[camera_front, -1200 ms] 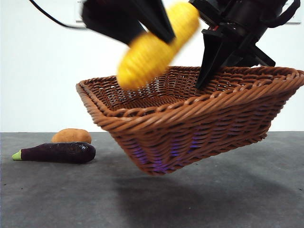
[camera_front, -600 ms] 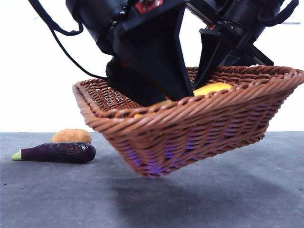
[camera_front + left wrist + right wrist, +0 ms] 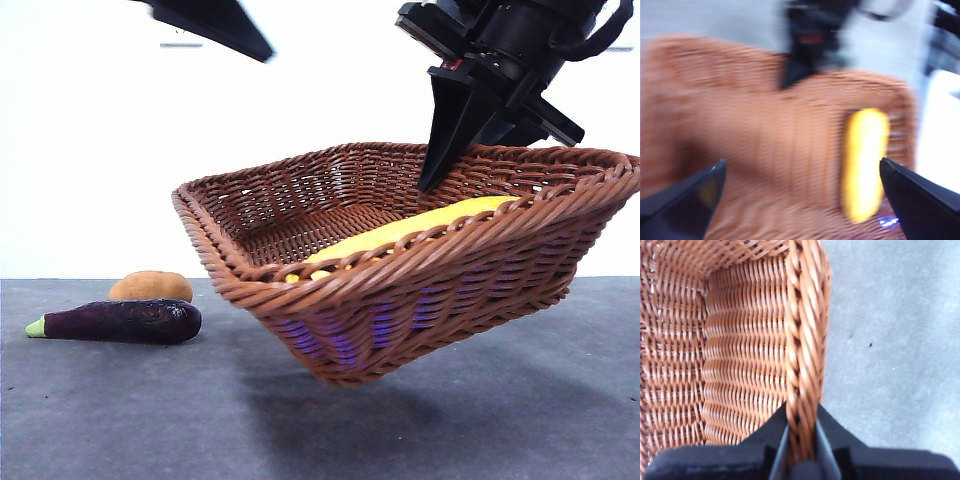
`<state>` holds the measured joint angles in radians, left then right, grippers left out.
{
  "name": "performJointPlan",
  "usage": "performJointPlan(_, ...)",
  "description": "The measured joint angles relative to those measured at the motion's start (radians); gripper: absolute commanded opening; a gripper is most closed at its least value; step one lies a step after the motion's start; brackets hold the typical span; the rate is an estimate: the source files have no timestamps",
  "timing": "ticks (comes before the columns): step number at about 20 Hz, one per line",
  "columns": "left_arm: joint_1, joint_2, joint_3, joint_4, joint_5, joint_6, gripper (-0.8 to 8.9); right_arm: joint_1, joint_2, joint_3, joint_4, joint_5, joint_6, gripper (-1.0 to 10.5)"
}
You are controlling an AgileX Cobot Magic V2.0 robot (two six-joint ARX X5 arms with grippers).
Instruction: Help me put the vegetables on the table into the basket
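The wicker basket [image 3: 400,290] hangs tilted above the table [image 3: 520,420], one corner low. My right gripper [image 3: 440,165] is shut on its far rim; the right wrist view shows the gripper [image 3: 801,440] clamped on the braided rim [image 3: 805,340]. The yellow corn cob [image 3: 420,225] lies inside the basket. My left gripper [image 3: 215,22] is high at the top left, open and empty; its blurred wrist view shows the gripper [image 3: 800,167] above the basket [image 3: 755,140] and the corn [image 3: 865,165]. The purple eggplant [image 3: 125,321] and the potato [image 3: 150,286] behind it lie on the table at the left.
The dark grey table surface [image 3: 890,340] lies beside and beneath the raised basket. A plain white wall stands behind the table.
My left gripper carried the corn down into the basket, let it go, and rose away to the upper left. The basket stays held, tilted slightly differently.
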<state>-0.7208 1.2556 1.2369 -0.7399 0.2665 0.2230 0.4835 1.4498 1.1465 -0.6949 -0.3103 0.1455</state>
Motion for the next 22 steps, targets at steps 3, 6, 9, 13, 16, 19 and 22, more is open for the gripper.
performJointPlan(3,0.15,-0.047,0.0,-0.02,-0.084,0.059,5.58,-0.001,0.0,0.0,0.0,-0.003,-0.001,-0.1)
performJointPlan(6,0.319,-0.032,0.0,-0.017,-0.154,0.167,5.58,-0.002,0.0,0.0,-0.006,-0.003,-0.005,-0.1)
performJointPlan(9,0.44,0.032,0.002,0.043,-0.163,0.272,5.58,-0.002,0.0,0.0,-0.032,-0.004,-0.024,-0.1)
performJointPlan(13,0.554,0.229,0.113,0.061,-0.145,0.293,5.58,-0.002,0.0,0.0,-0.058,-0.003,-0.052,-0.1)
performJointPlan(16,0.584,0.42,0.28,-0.018,-0.032,0.33,5.58,-0.008,-0.011,0.0,-0.062,-0.003,-0.065,-0.1)
performJointPlan(19,0.612,0.586,0.409,-0.097,0.034,0.431,5.58,-0.028,-0.05,0.0,-0.077,-0.004,-0.084,-0.1)
performJointPlan(22,0.638,0.665,0.427,-0.097,0.033,0.498,5.58,-0.069,-0.098,0.0,-0.08,-0.004,-0.098,-0.1)
